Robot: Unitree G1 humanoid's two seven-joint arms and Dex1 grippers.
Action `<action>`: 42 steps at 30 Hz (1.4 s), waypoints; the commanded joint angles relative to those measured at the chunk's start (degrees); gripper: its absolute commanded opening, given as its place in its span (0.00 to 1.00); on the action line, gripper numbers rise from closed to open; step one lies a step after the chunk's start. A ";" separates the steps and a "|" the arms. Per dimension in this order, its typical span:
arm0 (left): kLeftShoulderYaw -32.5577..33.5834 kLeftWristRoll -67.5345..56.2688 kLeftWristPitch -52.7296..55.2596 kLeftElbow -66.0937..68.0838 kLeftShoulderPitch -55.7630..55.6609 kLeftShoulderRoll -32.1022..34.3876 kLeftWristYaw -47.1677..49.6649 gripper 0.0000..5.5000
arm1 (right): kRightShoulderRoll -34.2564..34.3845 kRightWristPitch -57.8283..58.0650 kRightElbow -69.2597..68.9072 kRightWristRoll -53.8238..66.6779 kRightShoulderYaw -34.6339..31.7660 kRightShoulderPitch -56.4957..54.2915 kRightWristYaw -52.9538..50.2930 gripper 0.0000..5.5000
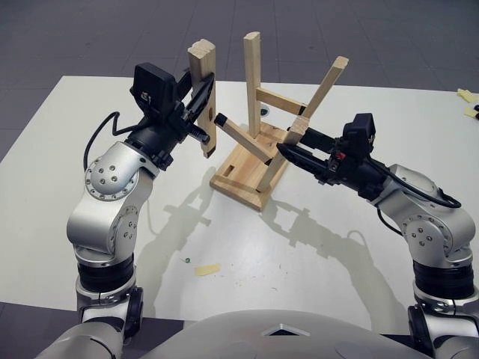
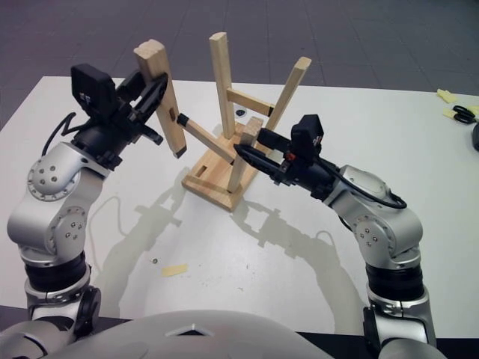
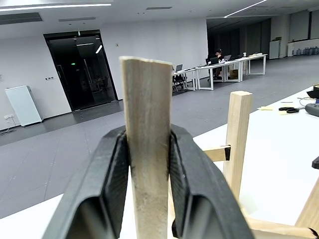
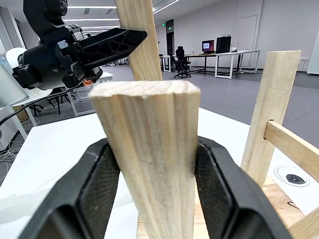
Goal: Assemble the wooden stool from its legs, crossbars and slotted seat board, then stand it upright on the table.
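The wooden stool (image 1: 254,127) lies upside down near the middle of the white desk (image 1: 337,262), its slotted seat board (image 1: 233,178) flat on the surface and its legs pointing up. Two rear legs (image 1: 253,75) stand joined by a crossbar (image 1: 281,101). The right tool (image 4: 149,189) is clenched around a front leg (image 2: 238,176) near its top end. The left tool (image 3: 148,159) grips a fourth leg (image 1: 203,67), held raised off the board to the left, near the free end of a slanting crossbar (image 2: 206,138) fixed to the front leg. A scrap of tape (image 1: 207,269) lies nearer the robot.
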 commanded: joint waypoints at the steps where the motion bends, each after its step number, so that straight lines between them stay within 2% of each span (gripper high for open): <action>1: -0.49 0.93 -1.06 0.78 -0.98 -0.25 0.46 0.18 | -0.25 2.18 1.55 -1.47 1.64 1.33 -0.04 0.40; 27: -2.37 1.19 -0.29 0.29 -0.77 -0.51 -0.57 0.18 | 0.91 2.26 0.91 -0.78 1.51 1.76 -1.35 0.40; 42: -9.83 5.58 -2.83 1.34 -2.44 -0.75 -2.49 0.18 | 1.76 2.29 1.32 -0.33 0.07 1.48 -2.68 0.40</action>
